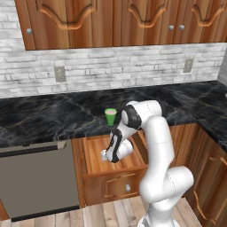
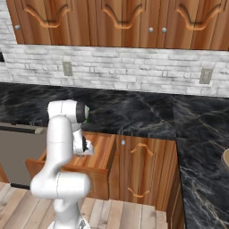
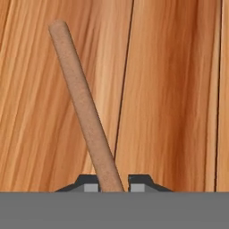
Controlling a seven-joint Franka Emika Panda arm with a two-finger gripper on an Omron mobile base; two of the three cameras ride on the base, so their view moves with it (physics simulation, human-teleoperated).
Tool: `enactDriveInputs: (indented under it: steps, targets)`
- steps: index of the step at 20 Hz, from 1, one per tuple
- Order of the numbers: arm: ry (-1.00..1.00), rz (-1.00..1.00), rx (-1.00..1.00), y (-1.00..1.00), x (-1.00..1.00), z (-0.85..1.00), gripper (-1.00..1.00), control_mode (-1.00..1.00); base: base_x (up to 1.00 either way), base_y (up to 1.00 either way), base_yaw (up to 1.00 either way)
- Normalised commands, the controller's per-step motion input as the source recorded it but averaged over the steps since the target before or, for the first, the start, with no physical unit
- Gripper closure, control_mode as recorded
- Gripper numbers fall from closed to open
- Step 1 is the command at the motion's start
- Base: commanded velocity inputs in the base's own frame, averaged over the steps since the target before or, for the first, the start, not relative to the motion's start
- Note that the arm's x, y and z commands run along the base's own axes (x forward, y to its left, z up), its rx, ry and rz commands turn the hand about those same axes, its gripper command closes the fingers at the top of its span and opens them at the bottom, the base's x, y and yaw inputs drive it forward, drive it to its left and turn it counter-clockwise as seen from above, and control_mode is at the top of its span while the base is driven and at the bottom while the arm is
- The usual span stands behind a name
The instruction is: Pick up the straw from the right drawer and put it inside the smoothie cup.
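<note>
In your hand view the straw (image 3: 85, 107) rises from between the two dark fingertips of the gripper (image 3: 112, 184) and leans toward the upper left of that view. The tips stand close on both sides of its lower end, so the gripper is pinching the straw near one end. Behind the straw you see the light wooden floor of the right drawer (image 3: 174, 89), with plank seams running up the view.

The straw is a thin, straight, round stick of brownish-tan colour, with a fine grainy surface and a rounded far end.

In the left base view the right drawer (image 1: 95, 153) is pulled out below the black marble counter (image 1: 44, 117), and the hand of the arm reaches down over the drawer's interior. The smoothie cup (image 1: 110, 117), small, green, with a pale top, stands upright on the counter just behind the drawer. In the right base view the drawer (image 2: 100, 152) is open beside the arm.
</note>
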Motion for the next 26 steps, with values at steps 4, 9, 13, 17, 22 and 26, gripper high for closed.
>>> enactDriveInputs:
  steps: [4,9,13,17,22,26]
  targets:
    - [0.00,0.09,0.00,0.00,-0.15,0.69,1.00,-1.00,0.00,0.00,0.00]
    - [-0.03,0.07,0.00,0.00,-0.21,0.97,1.00,-1.00,0.00,0.00,0.00]
    - [-0.11,0.05,0.00,0.00,-0.14,1.00,1.00,-1.00,0.00,0.00,0.00]
    - [-0.15,0.04,0.02,0.00,0.00,1.00,1.00,-1.00,0.00,0.00,0.00]
    - [-0.22,0.01,0.06,-0.05,0.00,0.91,1.00,-1.00,0.00,0.00,0.00]
    - [-0.20,0.02,0.11,-0.09,0.02,0.87,1.00,-1.00,0.00,0.00,0.00]
